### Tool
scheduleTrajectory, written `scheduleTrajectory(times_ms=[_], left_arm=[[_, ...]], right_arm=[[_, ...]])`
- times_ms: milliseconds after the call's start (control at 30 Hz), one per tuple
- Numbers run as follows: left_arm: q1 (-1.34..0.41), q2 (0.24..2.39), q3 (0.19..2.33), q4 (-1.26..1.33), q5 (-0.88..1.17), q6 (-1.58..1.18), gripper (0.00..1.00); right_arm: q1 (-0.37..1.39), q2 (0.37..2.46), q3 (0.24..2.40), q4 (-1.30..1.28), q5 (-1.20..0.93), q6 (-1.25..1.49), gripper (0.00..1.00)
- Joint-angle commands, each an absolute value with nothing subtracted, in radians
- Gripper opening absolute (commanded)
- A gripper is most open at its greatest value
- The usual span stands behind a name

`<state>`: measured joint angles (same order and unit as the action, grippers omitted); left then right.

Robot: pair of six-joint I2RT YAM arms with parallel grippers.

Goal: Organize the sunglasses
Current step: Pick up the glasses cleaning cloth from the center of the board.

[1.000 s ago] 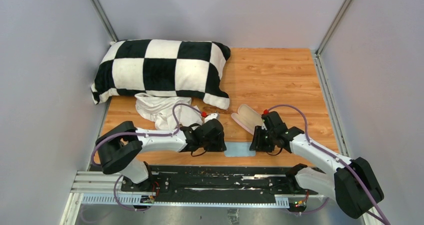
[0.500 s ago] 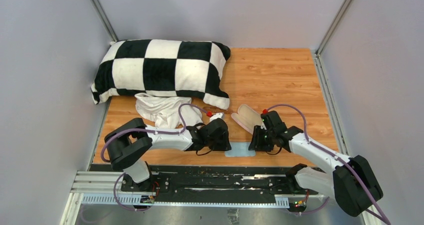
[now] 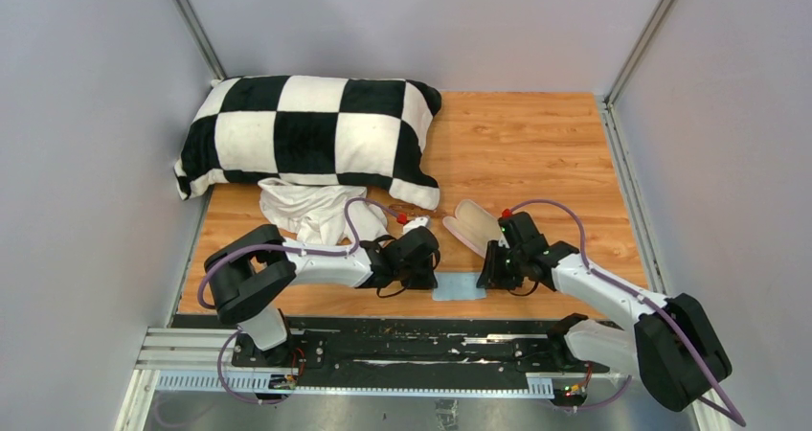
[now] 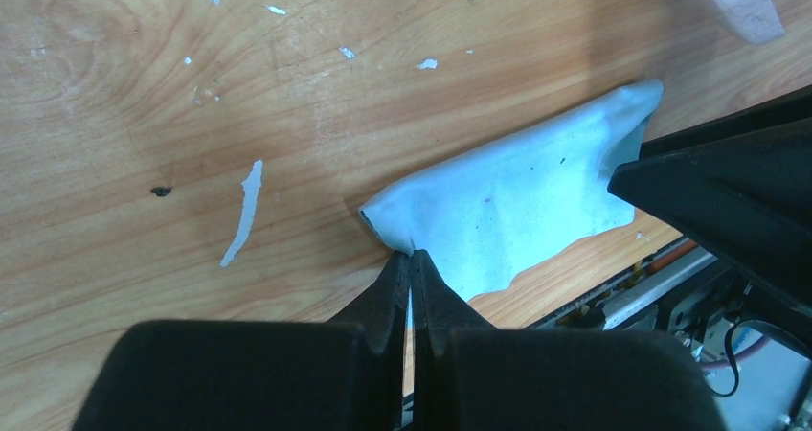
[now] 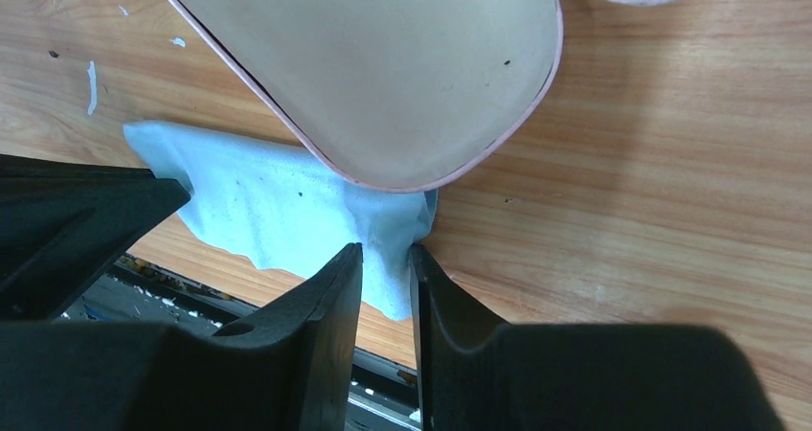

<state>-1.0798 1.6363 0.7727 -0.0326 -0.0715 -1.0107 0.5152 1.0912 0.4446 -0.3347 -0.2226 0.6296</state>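
A light-blue cloth (image 3: 460,287) lies at the table's near edge, also in the left wrist view (image 4: 517,211) and the right wrist view (image 5: 268,201). My left gripper (image 3: 436,283) (image 4: 410,259) is shut on the cloth's left corner. My right gripper (image 3: 485,280) (image 5: 386,254) is still slightly open, closing around its bunched right corner. The open pink case (image 3: 474,225) (image 5: 383,57), cream inside, lies just beyond the cloth, and its edge overlaps the cloth. The sunglasses do not show clearly. A thin dark shape (image 3: 410,204) by the pillow's corner may be them.
A black-and-white checkered pillow (image 3: 306,129) fills the back left. A crumpled white cloth (image 3: 311,211) lies in front of it. The black metal rail (image 3: 383,340) runs just beyond the table's near edge, close below the blue cloth. Grey walls stand on all sides.
My left gripper has moved right to the blue cloth's left corner and closed on it. The right gripper has stayed at the cloth's right corner.
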Motion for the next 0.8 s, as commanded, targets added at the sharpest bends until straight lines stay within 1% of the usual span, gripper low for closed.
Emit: scheduleTrajectory(times_ms=[0, 100, 200, 267, 300, 367, 400, 433, 633, 767], left_arm=[[-1.088, 1.656, 0.788, -0.075, -0.091, -0.993, 0.0], [-1.089, 1.649, 0.787, -0.07, -0.091, -0.987, 0.0], [-1.088, 1.641, 0.785, -0.066, -0.09, -0.978, 0.0], [-1.088, 1.638, 0.787, -0.065, -0.088, -0.971, 0.0], [-1.088, 1.635, 0.787, -0.063, -0.088, -0.966, 0.0], [-1.089, 1.633, 0.79, -0.061, -0.085, -0.959, 0.0], [-1.088, 1.629, 0.792, -0.059, -0.084, -0.953, 0.0], [-1.088, 1.626, 0.794, -0.058, -0.086, -0.949, 0.0], [-1.088, 1.59, 0.823, -0.074, -0.084, -0.921, 0.0], [-1.088, 1.568, 0.879, -0.123, -0.075, -0.884, 0.0]], right_arm=[[0.503, 1.105, 0.402, -0.386, -0.172, 0.628, 0.29], [0.502, 1.089, 0.396, -0.394, -0.153, 0.638, 0.27], [0.502, 1.089, 0.394, -0.397, -0.138, 0.647, 0.31], [0.5, 1.096, 0.394, -0.393, -0.134, 0.652, 0.3], [0.501, 1.097, 0.393, -0.389, -0.135, 0.655, 0.25], [0.5, 1.101, 0.396, -0.384, -0.136, 0.661, 0.12], [0.501, 1.099, 0.398, -0.385, -0.136, 0.663, 0.02], [0.501, 1.096, 0.399, -0.385, -0.141, 0.665, 0.0], [0.505, 1.031, 0.431, -0.428, -0.164, 0.673, 0.0], [0.505, 0.975, 0.464, -0.462, -0.174, 0.687, 0.0]])
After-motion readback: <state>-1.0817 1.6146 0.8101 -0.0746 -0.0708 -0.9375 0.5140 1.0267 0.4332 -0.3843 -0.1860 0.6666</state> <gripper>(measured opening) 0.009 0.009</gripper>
